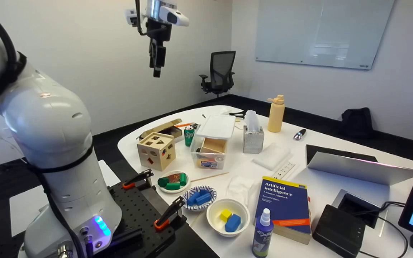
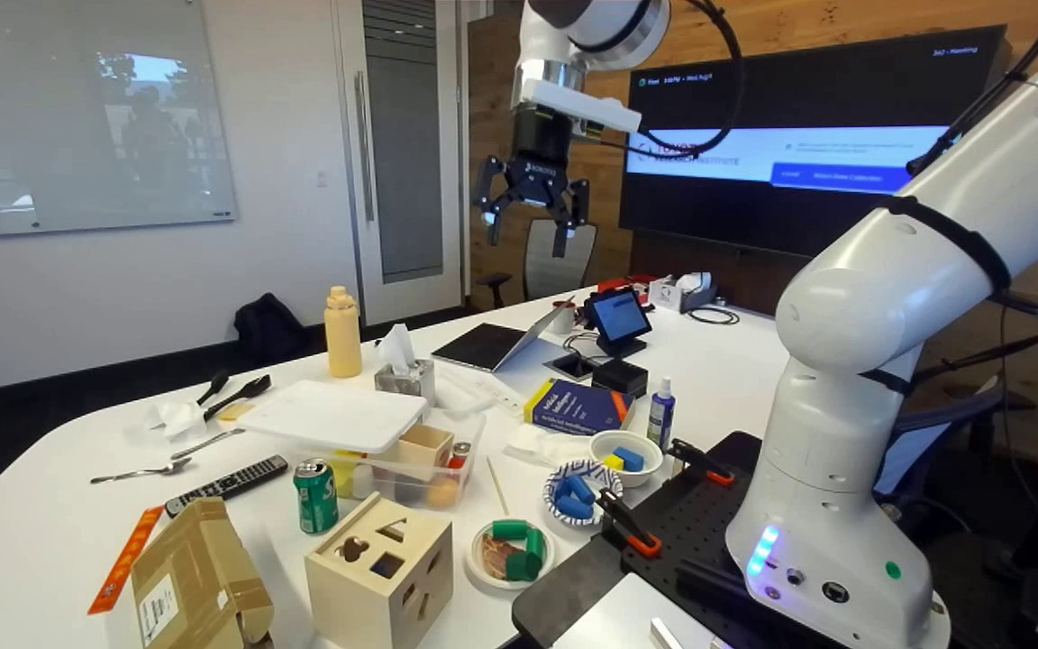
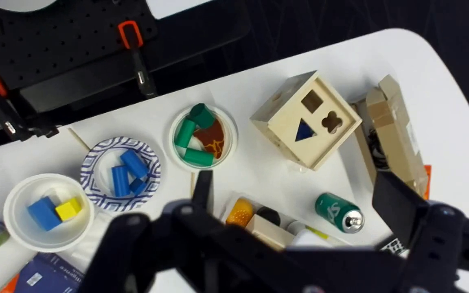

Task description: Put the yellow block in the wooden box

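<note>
The small yellow block (image 1: 225, 215) lies in a white bowl (image 1: 213, 226) against a blue block. It also shows in an exterior view (image 2: 614, 462) and in the wrist view (image 3: 68, 209). The tan wooden box (image 1: 158, 152) with dark shaped holes stands on the table; it shows in an exterior view (image 2: 379, 577) and in the wrist view (image 3: 286, 118). Something blue shows through its triangular hole. My gripper (image 2: 526, 241) is open and empty, high above the table. In the wrist view its fingers (image 3: 295, 187) are wide apart, with the bowl off to the left.
A plate of green pieces (image 3: 196, 158) and a patterned bowl of blue pieces (image 3: 120, 181) stand between bowl and box. A Sprite can (image 3: 332, 207), a plastic bin (image 1: 210, 163) and an open cardboard box (image 2: 204, 577) stand around the wooden box. A spray bottle (image 1: 262, 234) and book (image 1: 281, 204) flank the bowl.
</note>
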Robot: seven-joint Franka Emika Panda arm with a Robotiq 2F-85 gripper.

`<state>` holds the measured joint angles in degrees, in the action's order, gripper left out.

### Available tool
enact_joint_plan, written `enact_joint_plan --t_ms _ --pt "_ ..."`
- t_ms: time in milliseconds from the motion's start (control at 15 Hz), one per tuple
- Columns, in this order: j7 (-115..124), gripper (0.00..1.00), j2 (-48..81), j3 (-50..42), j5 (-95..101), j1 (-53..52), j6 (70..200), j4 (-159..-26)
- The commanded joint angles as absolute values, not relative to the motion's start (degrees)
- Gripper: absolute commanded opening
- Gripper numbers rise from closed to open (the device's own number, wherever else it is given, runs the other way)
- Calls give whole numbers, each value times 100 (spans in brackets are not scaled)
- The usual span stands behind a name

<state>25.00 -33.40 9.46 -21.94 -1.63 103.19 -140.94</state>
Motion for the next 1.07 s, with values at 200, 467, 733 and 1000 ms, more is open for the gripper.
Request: enact_joint_plan --t_ms 200,467,733,1000 --pt "2493 100 -2974 714 -2201 616 12730 -15387" --pt "2399 100 -1974 39 -2153 907 14614 -16053" --pt "1910 100 -450 -808 -2554 946 15623 -15925" --pt "724 100 1140 -1189 -3901 1033 15840 -15264"
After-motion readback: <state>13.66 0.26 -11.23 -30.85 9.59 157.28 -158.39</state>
